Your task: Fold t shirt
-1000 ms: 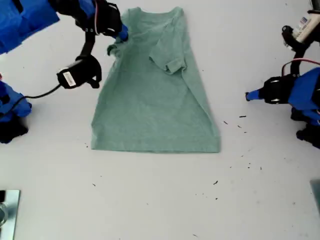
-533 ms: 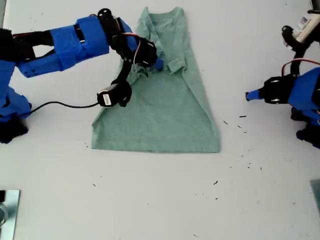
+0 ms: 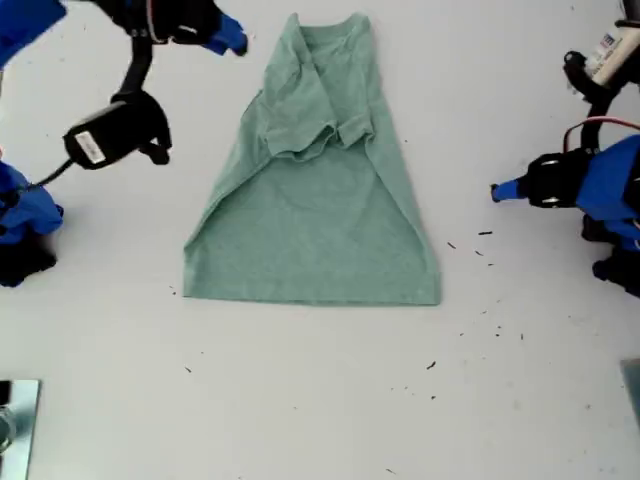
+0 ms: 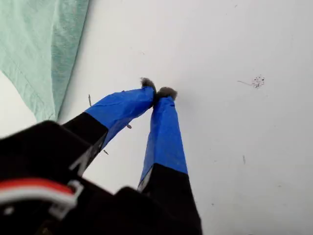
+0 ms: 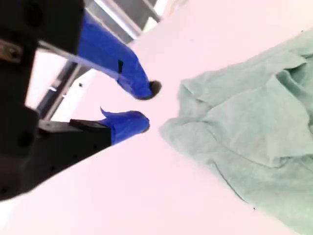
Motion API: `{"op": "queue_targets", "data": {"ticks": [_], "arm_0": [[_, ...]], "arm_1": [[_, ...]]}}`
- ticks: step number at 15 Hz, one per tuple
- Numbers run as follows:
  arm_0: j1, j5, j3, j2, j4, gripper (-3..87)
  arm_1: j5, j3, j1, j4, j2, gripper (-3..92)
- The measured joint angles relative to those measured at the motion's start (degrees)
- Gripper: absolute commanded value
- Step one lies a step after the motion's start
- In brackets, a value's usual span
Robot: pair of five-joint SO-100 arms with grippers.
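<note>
White and matte, the tabletop (image 3: 320,400) fills every view, marked only by a scatter of small dark specks (image 3: 485,234) toward the exterior view's right and a bit of metal plate (image 3: 15,415) at that view's lower left corner.

The t shirt (image 3: 315,220) lies flat near the middle of the tabletop, collar toward the exterior view's top, straight hem toward its bottom. It is a plain sage green with a soft heathered look and no print. Both sleeves are turned inward over the chest, so the shape runs narrow at the shoulders and widens to the hem — the folded parts overlap in a rumpled band across the upper half.

My first gripper (image 3: 495,191) sits at the exterior view's right, well apart from the shirt, its blue-taped tips pressed together on nothing. My second gripper (image 3: 235,42) is at the exterior view's upper left, just beside the shirt's shoulder, its jaws parted and empty.
</note>
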Motion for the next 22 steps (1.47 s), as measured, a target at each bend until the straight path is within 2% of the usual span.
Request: {"op": "queue_targets", "data": {"ticks": [1,3,4,5,6,8,10,12,15,17,18,22], "arm_0": [[0.8,-1.1,16.3,11.0,-7.3,-0.2],[6.9,-9.1,50.1,31.0,-20.5,-0.2],[12.0,-14.5,64.4,39.6,-24.3,-0.2],[15.1,-20.7,77.3,49.3,-25.6,-0.2],[17.9,-26.0,88.7,60.9,-24.3,-0.2],[22.7,-29.7,96.9,83.5,-18.3,-0.2],[22.5,-30.1,98.8,89.3,-17.9,-0.2],[22.7,-30.1,99.1,89.6,-17.9,-0.2],[22.8,-30.3,99.3,90.3,-17.9,-0.2],[22.8,-30.3,99.3,90.8,-17.8,-0.2],[22.8,-30.3,99.5,91.1,-17.4,-0.2],[22.8,-30.3,99.5,91.8,-17.4,-0.2]], "arm_1": [[0.0,0.0,0.0,0.0,0.0,2.3],[0.0,0.0,0.0,0.0,0.1,2.3],[0.0,0.1,0.0,0.0,0.1,2.3],[0.0,0.1,0.0,0.0,0.1,2.3],[0.0,0.1,0.0,0.0,0.1,2.3],[0.0,0.1,0.0,0.0,0.1,2.3],[0.7,0.0,-2.3,-0.3,-0.8,2.3],[4.5,-4.7,-9.8,0.1,-8.1,2.3],[6.5,-37.2,-17.4,9.7,-36.4,2.2],[6.4,-58.5,-21.9,12.0,-57.3,2.5],[6.2,-64.5,-23.6,12.0,-64.2,21.0],[5.2,-68.1,-25.8,11.5,-72.2,37.3]]}}
